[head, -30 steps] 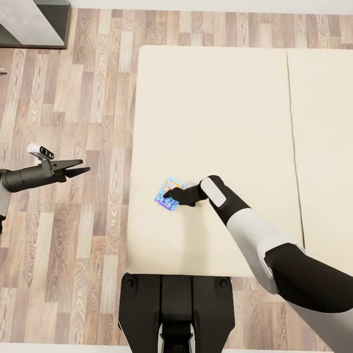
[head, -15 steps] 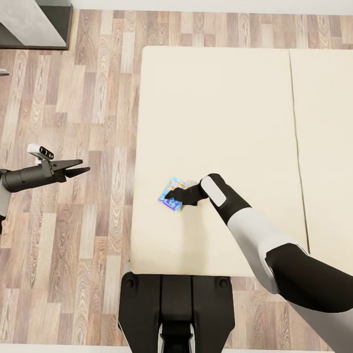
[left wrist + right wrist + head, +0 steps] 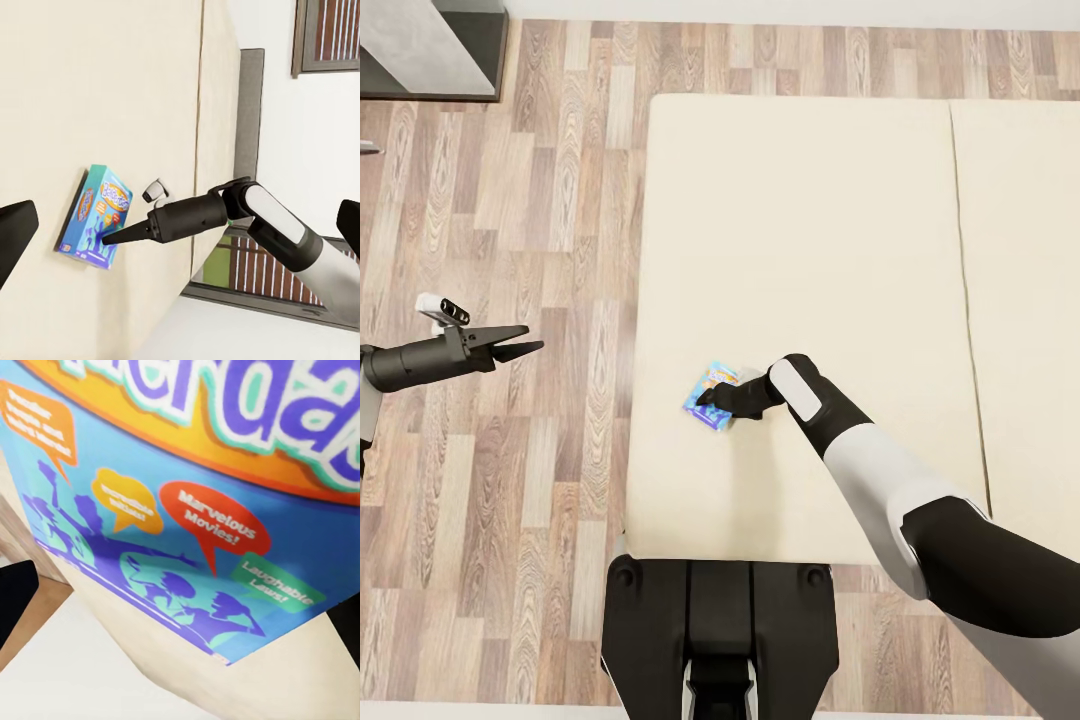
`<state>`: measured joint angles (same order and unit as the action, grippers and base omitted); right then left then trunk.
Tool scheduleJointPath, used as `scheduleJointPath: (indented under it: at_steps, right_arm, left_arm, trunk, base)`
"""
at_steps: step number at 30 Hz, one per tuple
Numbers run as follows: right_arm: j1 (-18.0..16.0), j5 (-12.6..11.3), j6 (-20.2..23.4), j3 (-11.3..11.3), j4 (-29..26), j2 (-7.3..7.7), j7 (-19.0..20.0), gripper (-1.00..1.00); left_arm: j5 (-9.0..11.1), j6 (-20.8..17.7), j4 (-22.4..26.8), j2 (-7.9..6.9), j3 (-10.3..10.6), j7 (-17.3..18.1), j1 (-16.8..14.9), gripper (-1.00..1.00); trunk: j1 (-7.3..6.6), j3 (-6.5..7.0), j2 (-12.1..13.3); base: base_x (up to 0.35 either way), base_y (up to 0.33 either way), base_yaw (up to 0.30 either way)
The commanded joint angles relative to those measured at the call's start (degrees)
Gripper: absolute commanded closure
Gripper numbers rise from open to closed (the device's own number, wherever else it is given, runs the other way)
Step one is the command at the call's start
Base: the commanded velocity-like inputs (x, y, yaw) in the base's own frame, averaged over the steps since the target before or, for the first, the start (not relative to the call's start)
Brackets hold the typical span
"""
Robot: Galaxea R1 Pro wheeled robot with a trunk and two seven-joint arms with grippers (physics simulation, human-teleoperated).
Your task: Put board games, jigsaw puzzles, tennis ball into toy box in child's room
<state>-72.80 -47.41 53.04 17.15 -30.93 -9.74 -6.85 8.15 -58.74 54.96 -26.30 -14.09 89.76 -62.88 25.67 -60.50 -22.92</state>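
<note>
A small blue board game (image 3: 714, 377) lies near the front left corner of the cream bed (image 3: 810, 220). My right gripper (image 3: 703, 397) reaches across its top face, fingertips close to or on the box. In the right wrist view the box's printed face (image 3: 195, 510) is very close, with a dark finger (image 3: 13, 596) at either side, spread apart. The left wrist view shows the box (image 3: 94, 217) tilted a little off the mattress, with the right gripper (image 3: 110, 238) pointing at its lower edge. My left gripper (image 3: 530, 348) hangs open over the floor, left of the bed, holding nothing.
Wood floor (image 3: 540, 200) runs along the bed's left side and front. A grey piece of furniture (image 3: 425, 45) stands at the far left corner. A seam (image 3: 964, 300) crosses the mattress on the right. My base (image 3: 720, 630) stands against the bed's front edge.
Since a second ago the whole view has shifted slightly right, and the blue box looks narrower and more tilted under the right gripper. In the last half second nothing has moved.
</note>
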Motion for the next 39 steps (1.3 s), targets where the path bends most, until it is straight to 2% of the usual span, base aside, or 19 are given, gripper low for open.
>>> scheduleJointPath:
  at_steps: [1, 39]
  right_arm:
    - [0.0, -3.4, -2.4, 0.1, 1.7, -0.26, 0.3, -1.0]
    - [0.0, -2.4, -2.6, 0.2, 1.0, -0.26, -0.2, -1.0]
  left_arm:
    - [-0.1, -0.6, 0.0, 0.02, 0.0, 0.2, 0.0, -1.0]
    - [-0.1, -0.5, 0.0, -0.04, 0.0, 0.2, 0.0, -1.0]
  trunk:
    - [0.11, -0.07, 0.0]
    - [0.11, -0.07, 0.0]
  base:
    - [0.0, 0.0, 0.0]
    - [0.0, 0.0, 0.0]
